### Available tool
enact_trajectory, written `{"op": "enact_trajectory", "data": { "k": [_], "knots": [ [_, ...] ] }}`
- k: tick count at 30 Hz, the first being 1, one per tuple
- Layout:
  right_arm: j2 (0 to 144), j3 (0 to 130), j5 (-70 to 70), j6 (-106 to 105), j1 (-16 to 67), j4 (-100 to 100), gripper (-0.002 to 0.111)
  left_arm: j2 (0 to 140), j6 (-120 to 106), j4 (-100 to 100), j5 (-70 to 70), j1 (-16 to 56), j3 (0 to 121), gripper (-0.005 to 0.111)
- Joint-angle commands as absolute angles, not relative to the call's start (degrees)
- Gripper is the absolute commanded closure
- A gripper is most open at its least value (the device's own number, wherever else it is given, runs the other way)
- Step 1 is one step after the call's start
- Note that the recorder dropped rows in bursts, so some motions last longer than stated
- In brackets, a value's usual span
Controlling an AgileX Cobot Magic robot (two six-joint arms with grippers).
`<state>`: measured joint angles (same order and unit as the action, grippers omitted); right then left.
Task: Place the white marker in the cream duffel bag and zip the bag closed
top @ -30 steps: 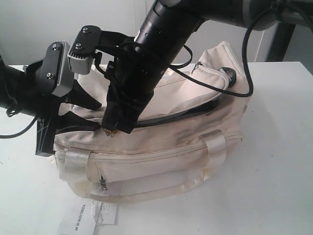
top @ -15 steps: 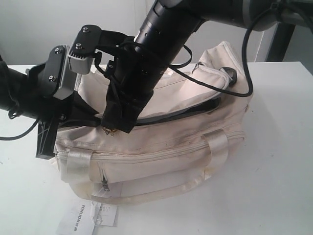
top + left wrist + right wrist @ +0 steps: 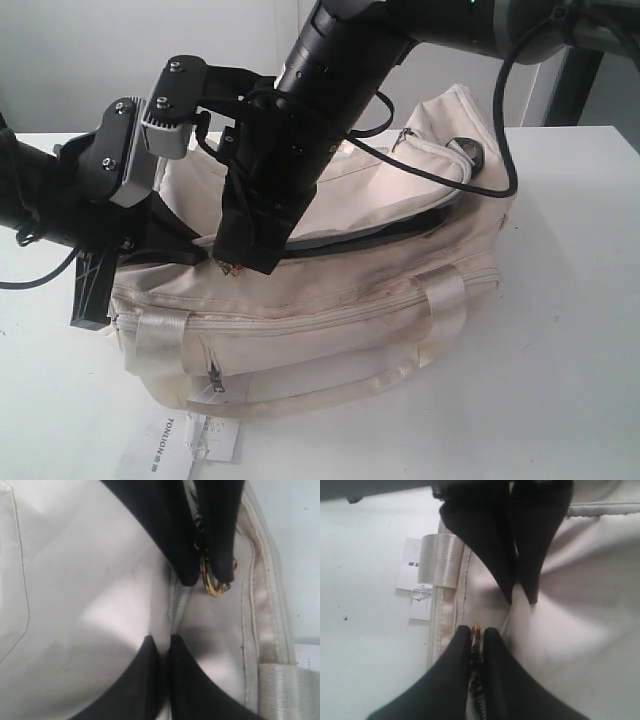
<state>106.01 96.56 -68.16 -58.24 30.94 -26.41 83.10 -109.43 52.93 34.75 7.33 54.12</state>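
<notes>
Cream duffel bag (image 3: 400, 300) lying on its side on the white table (image 3: 560, 380), hangtag (image 3: 180, 440) spilling out in front. The right gripper (image 3: 476, 630), reaching across to the bag's left end, is clenched on the gold zip pull (image 3: 476, 652), which sits between its two black fingers. The left gripper (image 3: 161, 642) faces it just beside the pull, its fingers pressed together on a fold of the bag's fabric along the zip line. This pinch probably anchors the soft cloth so that the slider runs instead of dragging the whole bag along. To the right of the pull the mouth (image 3: 390, 232) gapes, showing dark lining, so the zip appears mostly undone. The white marker appears in no view; it is presumably already inside the bag, hidden by the fabric, though this cannot be confirmed.
</notes>
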Motion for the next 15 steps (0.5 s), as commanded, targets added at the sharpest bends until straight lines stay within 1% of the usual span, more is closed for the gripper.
{"op": "enact_trajectory", "data": {
  "k": [1, 15],
  "knots": [
    [105.27, 96.5, -69.96, -58.67, 30.25, -24.37, 0.108, 83.29, -108.74, 51.81, 34.62, 7.45, 53.8, 0.107],
    [104.47, 96.5, -69.96, -56.56, 30.25, -20.77, 0.108, 83.29, -108.6, 51.56, 34.41, 7.34, 53.8, 0.107]
  ]
}}
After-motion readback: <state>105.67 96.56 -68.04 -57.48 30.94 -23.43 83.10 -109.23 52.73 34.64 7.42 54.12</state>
